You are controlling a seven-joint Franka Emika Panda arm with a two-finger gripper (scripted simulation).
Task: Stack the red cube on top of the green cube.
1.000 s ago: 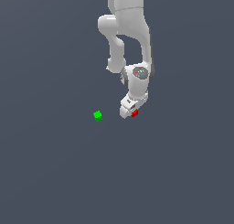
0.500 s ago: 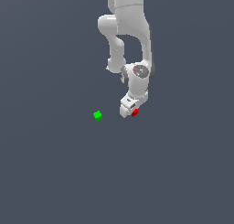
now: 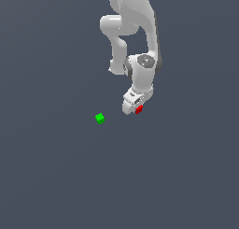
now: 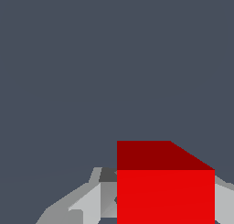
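Observation:
The red cube [image 3: 139,110] sits between the fingers of my white gripper [image 3: 136,109], which is shut on it and holds it a little above the grey floor. In the wrist view the red cube [image 4: 165,191] fills the space between the grey fingers [image 4: 89,201]. The green cube [image 3: 99,118] lies on the floor, apart from the gripper and toward the exterior view's left of it. The green cube does not show in the wrist view.
The flat dark grey floor [image 3: 56,176] spreads all around. The white arm [image 3: 140,32] stands above and behind the gripper in the exterior view.
The gripper has risen a little with the red cube in it. The green cube has not moved.

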